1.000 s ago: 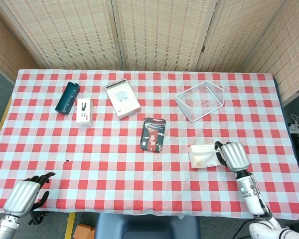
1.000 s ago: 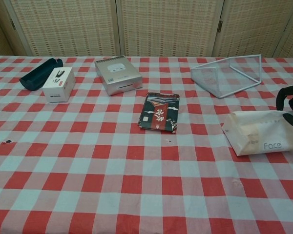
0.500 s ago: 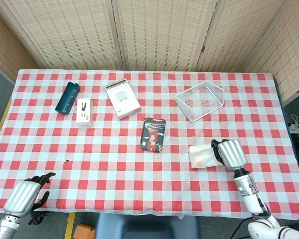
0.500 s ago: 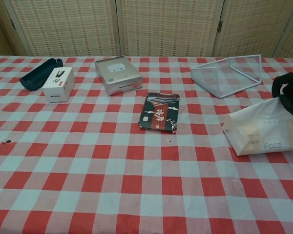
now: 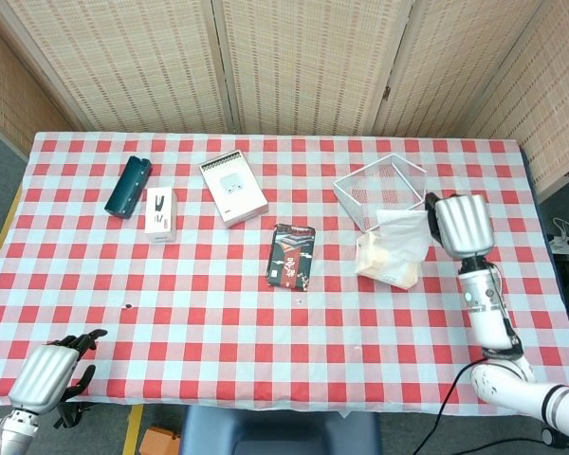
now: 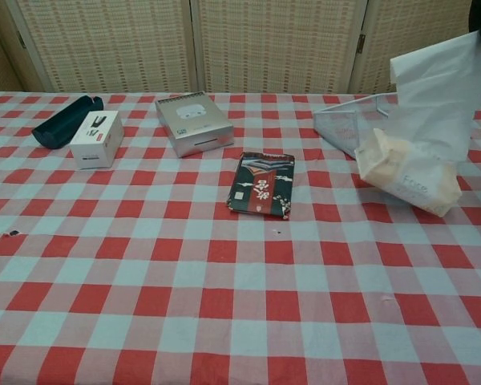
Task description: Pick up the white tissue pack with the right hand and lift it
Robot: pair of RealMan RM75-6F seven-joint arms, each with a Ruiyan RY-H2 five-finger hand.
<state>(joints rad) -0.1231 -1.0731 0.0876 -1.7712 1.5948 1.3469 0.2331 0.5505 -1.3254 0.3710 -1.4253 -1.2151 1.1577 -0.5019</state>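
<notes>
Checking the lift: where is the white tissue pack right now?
The white tissue pack hangs off the table from the right hand, right side of both views, just in front of the wire basket.

- Right hand (image 5: pixel 462 224) holds the white tissue pack (image 5: pixel 392 249) by its upper end; the pack hangs tilted, overlapping the wire basket (image 5: pixel 379 190).
- Left hand (image 5: pixel 47 375), fingers curled, at the counter's (image 5: pixel 218 322) near-left edge.
- Dark packet (image 5: pixel 291 256) at centre.
</notes>
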